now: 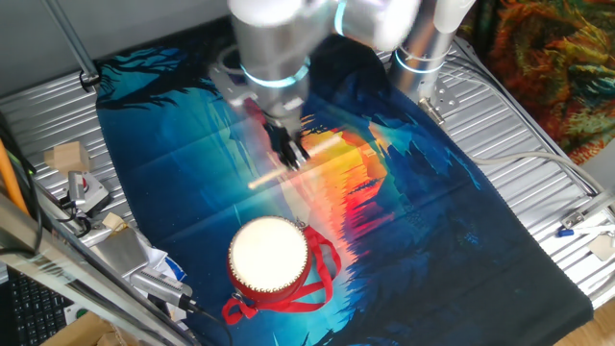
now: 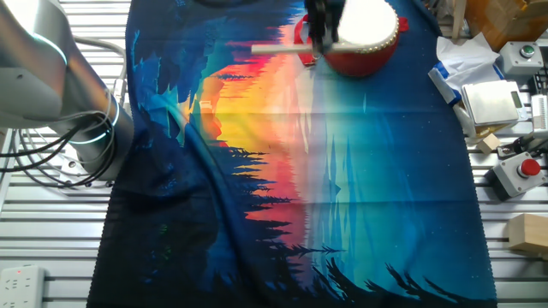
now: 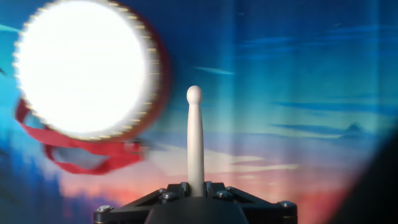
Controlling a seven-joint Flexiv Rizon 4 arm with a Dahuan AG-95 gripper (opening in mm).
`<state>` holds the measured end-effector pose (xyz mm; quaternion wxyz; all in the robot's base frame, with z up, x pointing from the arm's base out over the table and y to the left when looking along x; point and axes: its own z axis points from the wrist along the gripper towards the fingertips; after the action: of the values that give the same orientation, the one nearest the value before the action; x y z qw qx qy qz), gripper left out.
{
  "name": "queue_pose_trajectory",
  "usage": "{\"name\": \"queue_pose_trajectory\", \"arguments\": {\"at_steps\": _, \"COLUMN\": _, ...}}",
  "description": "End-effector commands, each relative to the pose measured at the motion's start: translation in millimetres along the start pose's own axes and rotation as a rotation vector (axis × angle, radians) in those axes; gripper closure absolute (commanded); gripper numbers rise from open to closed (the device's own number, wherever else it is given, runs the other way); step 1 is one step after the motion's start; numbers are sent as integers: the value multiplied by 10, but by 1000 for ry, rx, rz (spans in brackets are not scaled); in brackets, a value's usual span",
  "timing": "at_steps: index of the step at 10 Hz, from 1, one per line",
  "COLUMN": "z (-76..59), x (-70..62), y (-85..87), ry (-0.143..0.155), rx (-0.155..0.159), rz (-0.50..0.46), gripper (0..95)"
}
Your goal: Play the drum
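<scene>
A: What is seen in one fixed view?

B: The drum [image 1: 269, 255] is seen standing on the printed cloth [image 1: 461, 202], white head up, with its red ribbon straps [image 1: 317, 284] spread on the cloth beside it. The gripper [image 1: 291, 154] is held above the cloth, away from the drum toward the far side, well apart from it. A pale wooden stick [image 1: 298, 163] is clamped between the fingers, lying roughly level and blurred.

A: And beyond the cloth?

B: Wooden blocks [image 1: 67, 156] and small clutter are seen on the slatted metal table [image 1: 144, 82], on the side of the drum toward the picture's left edge.

A: What is shown in the other fixed view?

B: The drum [image 2: 364, 38] is found at the top edge of the cloth [image 2: 342, 188]. The gripper [image 2: 318, 34] is seen just beside it, dark and blurred, with the stick [image 2: 278, 50] pointing toward the drum's side, level over the cloth. A red push button [image 2: 527, 167] and a grey box [image 2: 488, 101] are placed off the cloth, below the drum on the picture's right side.

A: And the hand view?

B: The stick [image 3: 195, 140] is seen gripped near its middle by the closed fingers, its rounded tip pointing away from the camera. The drum [image 3: 87, 68] is seen beside the tip, toward the picture's left, its head overexposed. Tip and rim do not touch. The ribbon straps [image 3: 87, 152] are seen lying under the drum's near edge.
</scene>
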<state>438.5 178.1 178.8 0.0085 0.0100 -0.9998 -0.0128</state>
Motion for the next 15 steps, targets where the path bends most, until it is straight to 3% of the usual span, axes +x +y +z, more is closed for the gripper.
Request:
{"name": "queue_pose_trajectory", "arguments": {"at_steps": 1, "z": 84, "x": -41, "y": 499, "ry": -19, "rx": -6, "rz": 66, "gripper": 950}}
{"name": "queue_pose_trajectory", "arguments": {"at_steps": 3, "z": 133, "x": -65, "y": 645, "ry": -30, "rx": -27, "rz": 95, "gripper": 950}}
{"name": "queue_pose_trajectory", "arguments": {"at_steps": 7, "z": 231, "x": -110, "y": 877, "ry": -34, "rx": -33, "rz": 117, "gripper": 950}}
{"name": "queue_pose_trajectory", "arguments": {"at_steps": 15, "z": 239, "x": -95, "y": 892, "ry": -22, "rx": -26, "rz": 116, "gripper": 950}}
